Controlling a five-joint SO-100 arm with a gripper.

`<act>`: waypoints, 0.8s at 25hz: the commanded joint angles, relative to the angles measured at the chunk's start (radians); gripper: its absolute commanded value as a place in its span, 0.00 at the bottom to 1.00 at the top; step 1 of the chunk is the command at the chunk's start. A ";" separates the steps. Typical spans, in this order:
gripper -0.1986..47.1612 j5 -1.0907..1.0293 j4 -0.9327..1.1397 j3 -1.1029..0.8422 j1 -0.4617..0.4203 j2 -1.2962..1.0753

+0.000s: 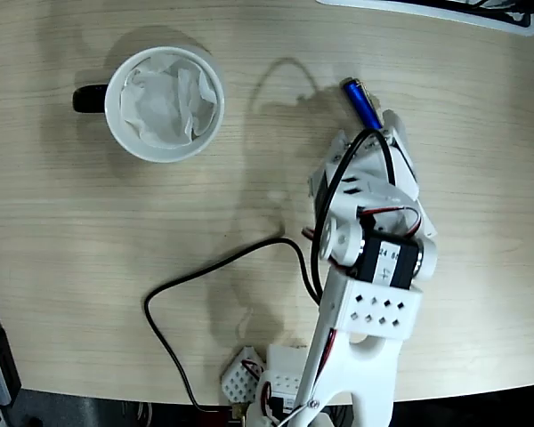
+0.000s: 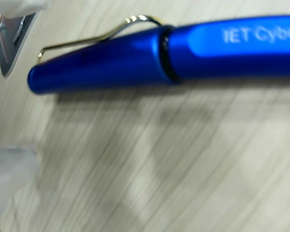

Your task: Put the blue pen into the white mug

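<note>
- Your blue pen (image 1: 364, 103) lies near the desk's (image 1: 89, 267) far edge, right of centre, its lower end hidden under the claw (image 1: 387, 133).
- You cannot tell whether the claw grips it.
- Your white mug (image 1: 165, 104), paper-lined, stands toward the far-left corner, well apart.

White print on the blue pen (image 2: 183, 53) reads "IET Cybe", cut off; the arm's black motor label (image 1: 389, 258) is too small to read

Pale wood table (image 1: 89, 267): white mug (image 1: 165, 104), black cable (image 1: 205, 271), perhaps blue pen (image 1: 363, 102).
</note>
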 commanded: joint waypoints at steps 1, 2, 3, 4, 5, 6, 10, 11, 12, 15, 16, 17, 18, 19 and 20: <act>0.46 0.026 -0.005 -0.052 0.023 0.009; 0.46 0.028 -0.009 -0.054 0.025 0.003; 0.46 0.029 -0.015 -0.054 0.028 -0.002; 0.46 0.031 -0.021 -0.054 0.034 -0.008; 0.46 0.031 -0.029 -0.054 0.038 -0.011; 0.46 0.031 -0.037 -0.054 0.044 -0.017; 0.46 0.031 -0.054 -0.054 0.051 -0.037; 0.46 0.031 -0.057 -0.054 0.051 -0.043; 0.44 0.031 -0.061 -0.054 0.051 -0.049; 0.43 0.031 -0.074 -0.054 0.049 -0.077; 0.42 0.031 -0.080 -0.054 0.049 -0.084; 0.42 0.031 -0.084 -0.054 0.049 -0.089; 0.42 0.031 -0.086 -0.054 0.051 -0.091; 0.41 0.031 -0.087 -0.054 0.051 -0.094; 0.39 0.031 -0.087 -0.054 0.049 -0.097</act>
